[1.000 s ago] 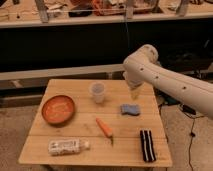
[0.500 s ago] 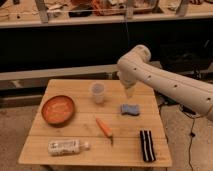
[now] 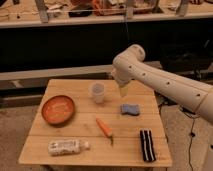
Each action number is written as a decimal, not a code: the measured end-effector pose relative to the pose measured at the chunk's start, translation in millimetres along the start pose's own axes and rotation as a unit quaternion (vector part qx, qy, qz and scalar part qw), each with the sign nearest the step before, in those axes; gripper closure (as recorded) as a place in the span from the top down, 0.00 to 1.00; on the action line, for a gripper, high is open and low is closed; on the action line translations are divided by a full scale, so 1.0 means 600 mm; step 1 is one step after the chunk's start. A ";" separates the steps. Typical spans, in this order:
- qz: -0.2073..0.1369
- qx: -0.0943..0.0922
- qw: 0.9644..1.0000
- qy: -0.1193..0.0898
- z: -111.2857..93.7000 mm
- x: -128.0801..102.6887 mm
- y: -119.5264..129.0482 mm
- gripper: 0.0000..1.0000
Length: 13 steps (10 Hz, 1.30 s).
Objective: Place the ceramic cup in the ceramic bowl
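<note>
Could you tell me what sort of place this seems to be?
Probably a robotics lab or workshop: a wooden table staged with a ceramic cup and ceramic bowl, a cluttered bench behind, and the robot's end effector hovering beside the cup.

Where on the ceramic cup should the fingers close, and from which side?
Probably on the upper wall of the ceramic cup, coming from above with the fingers across its rim. It stands upright with its mouth up, has no handle, and nothing touches it. The gripper hangs open beside it, over the table, on the blue sponge's side.
</note>
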State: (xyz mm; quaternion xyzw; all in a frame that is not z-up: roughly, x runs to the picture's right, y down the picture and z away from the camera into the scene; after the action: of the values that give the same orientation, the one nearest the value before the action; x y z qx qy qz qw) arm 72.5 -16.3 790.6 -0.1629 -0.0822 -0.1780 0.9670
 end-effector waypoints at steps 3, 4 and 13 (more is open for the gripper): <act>-0.015 0.000 1.000 -0.016 0.014 -0.010 -0.007 0.80; -0.020 0.001 1.000 -0.020 0.019 -0.017 -0.011 0.80; -0.044 0.002 0.997 -0.059 0.060 -0.045 -0.017 0.80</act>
State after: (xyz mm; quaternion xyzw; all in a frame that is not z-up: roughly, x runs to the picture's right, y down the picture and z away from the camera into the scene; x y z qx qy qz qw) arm 40.3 -4.6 821.4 -0.1676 -0.1464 -0.2105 0.9519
